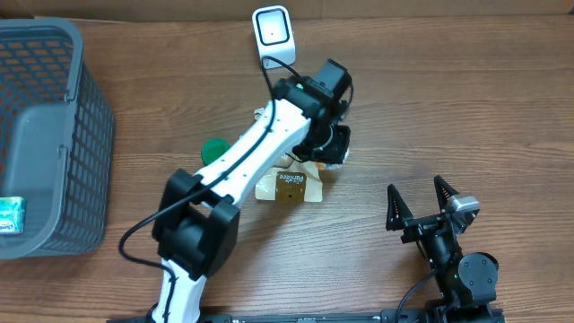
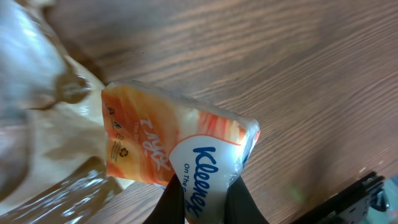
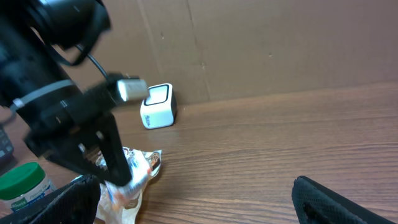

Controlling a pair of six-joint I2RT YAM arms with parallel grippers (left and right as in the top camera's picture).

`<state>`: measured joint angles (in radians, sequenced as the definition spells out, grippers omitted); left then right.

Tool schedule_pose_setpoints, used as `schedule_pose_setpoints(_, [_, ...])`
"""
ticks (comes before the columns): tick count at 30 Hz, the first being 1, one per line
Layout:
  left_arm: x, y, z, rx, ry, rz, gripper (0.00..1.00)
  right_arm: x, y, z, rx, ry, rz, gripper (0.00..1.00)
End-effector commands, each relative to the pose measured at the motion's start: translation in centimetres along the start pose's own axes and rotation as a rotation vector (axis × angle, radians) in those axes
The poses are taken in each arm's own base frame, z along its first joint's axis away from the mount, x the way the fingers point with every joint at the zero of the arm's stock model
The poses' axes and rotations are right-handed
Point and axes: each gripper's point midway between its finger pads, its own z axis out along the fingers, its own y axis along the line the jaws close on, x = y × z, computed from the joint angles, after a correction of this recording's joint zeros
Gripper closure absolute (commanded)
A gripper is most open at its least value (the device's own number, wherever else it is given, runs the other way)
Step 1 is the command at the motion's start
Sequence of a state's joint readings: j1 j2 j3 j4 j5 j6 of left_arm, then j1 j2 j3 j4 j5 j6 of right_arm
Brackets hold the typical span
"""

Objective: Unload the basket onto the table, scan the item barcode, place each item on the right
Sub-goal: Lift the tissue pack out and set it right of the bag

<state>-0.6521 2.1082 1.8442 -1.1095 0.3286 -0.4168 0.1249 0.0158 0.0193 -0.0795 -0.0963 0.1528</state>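
Overhead view of a wooden table with two robot arms. Nearest the front edge, at the lower right of the frame, the right gripper (image 1: 415,186) sits idle with its black jaws spread wide and nothing between them.

Left of it, the white left arm (image 1: 242,161) rises from the bottom edge and reaches diagonally toward the upper middle. Its left gripper (image 1: 330,152) hangs above the centre of the table. The left wrist view shows those jaws clamped tight on one end of a soft tissue pack (image 2: 180,149), orange and white with blue lettering. The pack is lifted off the wood. No barcode can be made out on the face that shows.

Just below the arm, at mid-frame, a tan snack packet (image 1: 291,187) lies flat on the table. A jar with a green lid (image 1: 213,150) stands close to its left. A grey mesh basket (image 1: 54,117) fills the left edge, with a small teal packet (image 1: 11,215) inside it.

Farthest away, at the top centre, a small white scanner (image 1: 272,29) stands against the cardboard back wall.

As a judgement, the pick-up is done. What comes next is releasing the pack onto the bare table, short of the scanner, which is near but apart from it.
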Motion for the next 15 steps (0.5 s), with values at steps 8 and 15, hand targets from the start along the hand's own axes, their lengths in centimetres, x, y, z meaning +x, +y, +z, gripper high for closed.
schedule_pose_setpoints(8, [0.2, -2.5, 0.6, 0.057, 0.004, 0.087, 0.65, 0.3, -0.3, 0.0, 0.011, 0.001, -0.004, 0.0])
schedule_pose_setpoints(15, [-0.8, -3.5, -4.4, 0.103, -0.064, 0.175, 0.53, 0.3, -0.3, 0.0, 0.011, 0.001, -0.004, 0.0])
